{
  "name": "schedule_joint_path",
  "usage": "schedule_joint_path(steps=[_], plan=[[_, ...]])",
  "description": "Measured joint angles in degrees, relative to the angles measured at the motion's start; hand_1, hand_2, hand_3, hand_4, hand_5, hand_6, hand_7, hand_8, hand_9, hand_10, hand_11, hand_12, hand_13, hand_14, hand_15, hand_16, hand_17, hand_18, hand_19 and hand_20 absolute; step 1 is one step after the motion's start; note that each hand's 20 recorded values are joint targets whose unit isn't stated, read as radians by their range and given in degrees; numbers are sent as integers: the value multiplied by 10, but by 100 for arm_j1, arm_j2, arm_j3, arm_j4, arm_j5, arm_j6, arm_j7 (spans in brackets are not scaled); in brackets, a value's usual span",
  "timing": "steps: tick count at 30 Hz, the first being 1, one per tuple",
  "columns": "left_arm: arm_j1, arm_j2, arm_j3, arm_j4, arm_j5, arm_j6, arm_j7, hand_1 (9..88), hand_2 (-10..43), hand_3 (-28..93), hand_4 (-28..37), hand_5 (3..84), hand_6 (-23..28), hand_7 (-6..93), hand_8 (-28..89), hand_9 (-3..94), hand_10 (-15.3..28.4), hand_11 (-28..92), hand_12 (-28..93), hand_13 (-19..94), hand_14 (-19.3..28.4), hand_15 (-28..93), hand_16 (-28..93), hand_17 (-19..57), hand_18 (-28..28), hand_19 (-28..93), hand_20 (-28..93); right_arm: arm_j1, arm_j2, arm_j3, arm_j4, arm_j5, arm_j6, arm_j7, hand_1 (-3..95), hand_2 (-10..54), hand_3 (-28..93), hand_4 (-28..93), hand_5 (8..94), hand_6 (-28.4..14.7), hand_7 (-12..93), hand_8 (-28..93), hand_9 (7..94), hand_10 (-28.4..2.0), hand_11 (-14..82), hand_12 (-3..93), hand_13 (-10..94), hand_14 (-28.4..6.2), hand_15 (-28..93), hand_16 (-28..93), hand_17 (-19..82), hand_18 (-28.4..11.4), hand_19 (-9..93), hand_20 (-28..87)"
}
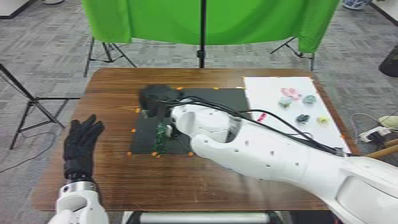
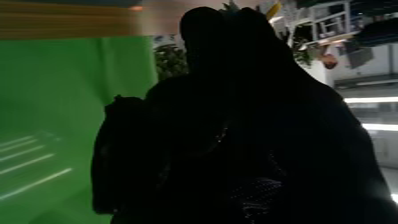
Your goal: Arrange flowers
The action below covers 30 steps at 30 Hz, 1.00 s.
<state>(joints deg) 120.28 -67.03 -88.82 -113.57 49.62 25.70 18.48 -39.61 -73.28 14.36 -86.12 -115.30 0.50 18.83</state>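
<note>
— What lies between the viewer and the flower work?

— The white right arm (image 1: 253,157) crosses the tabletop (image 1: 187,182) on a slant, its black cables (image 1: 282,118) looping over the near part of a white sheet (image 1: 266,90). The arm covers part of a dark mat (image 1: 226,94) dotted round its edges with orange marks.

— And the flowers?

— Small blooms dot the sheet, on the robot's right: a pink one (image 1: 290,93) farthest off, a pale green one (image 1: 284,101) and a grey-blue one (image 1: 309,99) just nearer, then a dark blue one (image 1: 302,118) beside a yellow one (image 1: 322,120). A red-pink piece (image 1: 261,117) sits close to the cables.

— Any container?

— A slender green item (image 1: 161,141) shows at the mat, beside the arm; whether it is a vase or a stem cannot be told.

— The hands?

— The right robot hand (image 1: 158,95) is over the mat's far left corner; whether it is open or gripping something, I cannot tell. In the wrist view, a pale green tip (image 2: 232,6) and a yellow piece (image 2: 274,10) peek past the glove. The left robot hand (image 1: 83,145) is open, fingers straight, at the table's left side.

— Behind them?

— A green cloth (image 1: 160,20) hangs beyond the table, a black pole (image 1: 202,50) before it. A black tripod (image 1: 34,97) stands off to the left.
</note>
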Motion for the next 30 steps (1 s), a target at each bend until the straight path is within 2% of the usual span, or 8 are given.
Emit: schedule_joint_path(steps=[6,10,12,15,19,23,27,30], plan=[[-6,8,50,0,303,-152,-8,196,191,576,-283,454,85,75,-71,447,156,140,65,323,154,168,-9,68,96,23,191,4,-268,-101,182,-115,-93,-54,617,-95,552,-149,739,3,258,110,859,-90,119,481,855,-36,609,361,621,-114,932,545],[-5,5,55,0,317,-227,-6,198,185,573,-283,452,81,77,-70,446,153,141,68,322,154,167,-10,67,97,24,191,-54,-304,-111,379,-305,-173,-97,589,-95,527,-142,705,4,223,94,847,-95,124,474,849,-40,614,361,617,-118,932,554],[-5,5,58,1,317,-258,-5,196,175,575,-283,452,81,76,-70,446,152,142,70,321,154,166,-9,66,98,24,190,-93,-316,-97,498,-347,-232,-106,537,-95,566,-151,681,5,200,77,819,-107,181,428,845,-42,616,359,613,-120,932,556],[-8,4,60,4,317,-292,-2,194,145,578,-283,451,80,77,-70,446,151,142,71,321,155,165,-9,66,99,24,190,-162,-313,-48,587,-359,-354,-110,492,-95,612,-165,653,10,195,12,790,-117,226,380,842,-45,618,357,609,-123,932,555],[-10,2,63,7,328,-321,-1,192,137,577,-283,450,80,76,-69,446,149,143,73,320,155,165,-8,64,101,26,189,-227,-299,4,583,-355,-531,-98,477,-95,626,-166,644,10,193,-84,777,-120,242,359,839,-47,620,354,607,-124,932,553],[-10,-6,66,8,428,-342,-7,187,132,581,-283,448,80,75,-69,445,149,144,75,320,156,165,-6,63,102,26,188,-247,-247,-2,492,-348,-612,-82,447,-95,641,-166,626,3,181,-85,752,-134,282,288,837,-47,620,354,607,-123,932,552],[-11,-20,66,8,468,-360,-16,184,124,587,-283,445,77,76,-68,445,148,145,79,320,157,167,-5,62,102,27,187,-278,-150,47,289,-337,-680,-29,432,-95,638,-167,616,-3,175,-83,742,-140,282,277,830,-48,616,354,601,-126,932,546],[-10,-36,56,6,489,-381,-24,178,108,605,-283,441,73,79,-66,442,143,150,84,320,157,170,-3,61,103,28,187,-367,8,238,-53,-337,-636,52,426,-95,635,-164,616,-6,174,-80,730,-149,271,273,813,-62,610,354,579,-139,932,536]])
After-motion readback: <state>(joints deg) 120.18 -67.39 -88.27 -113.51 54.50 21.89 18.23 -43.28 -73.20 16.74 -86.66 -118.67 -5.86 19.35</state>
